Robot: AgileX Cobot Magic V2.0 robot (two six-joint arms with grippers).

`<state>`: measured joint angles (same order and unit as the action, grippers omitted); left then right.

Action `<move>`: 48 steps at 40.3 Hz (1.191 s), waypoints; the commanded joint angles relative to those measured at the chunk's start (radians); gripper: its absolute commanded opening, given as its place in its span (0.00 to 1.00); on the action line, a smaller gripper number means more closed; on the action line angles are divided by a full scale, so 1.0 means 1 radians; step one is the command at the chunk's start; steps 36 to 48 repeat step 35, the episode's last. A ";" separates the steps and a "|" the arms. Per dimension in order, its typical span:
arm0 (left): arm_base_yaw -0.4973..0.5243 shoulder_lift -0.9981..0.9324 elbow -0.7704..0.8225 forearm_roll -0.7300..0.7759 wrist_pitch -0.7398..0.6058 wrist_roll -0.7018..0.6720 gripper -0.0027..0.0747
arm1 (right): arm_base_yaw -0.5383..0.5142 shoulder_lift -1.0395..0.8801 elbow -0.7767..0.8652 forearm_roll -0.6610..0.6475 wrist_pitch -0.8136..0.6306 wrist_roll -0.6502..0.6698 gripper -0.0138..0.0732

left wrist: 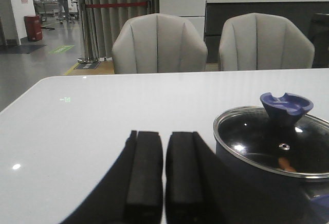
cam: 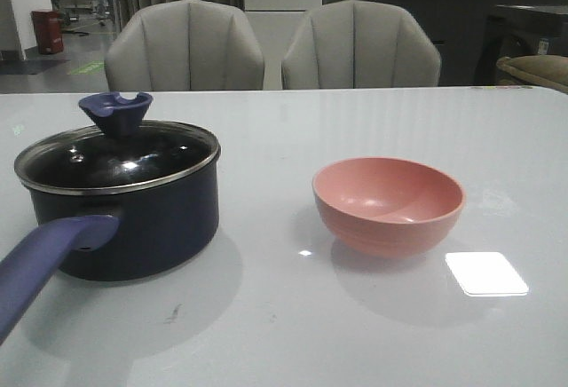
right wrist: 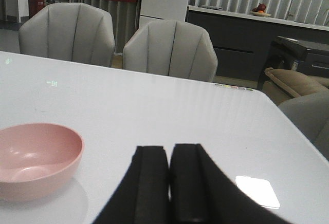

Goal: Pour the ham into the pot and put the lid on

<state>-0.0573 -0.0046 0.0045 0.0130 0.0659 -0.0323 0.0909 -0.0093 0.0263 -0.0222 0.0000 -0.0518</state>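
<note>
The navy pot stands at the left of the table, its purple-blue handle pointing toward me. The glass lid with its blue notched knob sits on the pot. Through the glass in the left wrist view an orange chunk of ham shows inside the pot. The pink bowl at centre right looks empty. My left gripper is shut, empty, beside the pot. My right gripper is shut, empty, to the right of the bowl. Neither gripper shows in the front view.
Two grey chairs stand behind the table's far edge. A bright light reflection lies on the white table near the bowl.
</note>
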 commanded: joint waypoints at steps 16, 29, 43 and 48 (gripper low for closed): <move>0.000 -0.018 0.022 -0.002 -0.080 -0.002 0.19 | -0.005 -0.022 -0.004 -0.013 -0.093 0.058 0.34; 0.000 -0.018 0.022 -0.002 -0.080 -0.002 0.19 | -0.005 -0.022 -0.004 -0.013 -0.093 0.058 0.34; 0.000 -0.018 0.022 -0.002 -0.080 -0.002 0.19 | -0.005 -0.022 -0.004 -0.013 -0.093 0.058 0.34; 0.000 -0.018 0.022 -0.002 -0.080 -0.002 0.19 | -0.005 -0.022 -0.004 -0.013 -0.093 0.058 0.34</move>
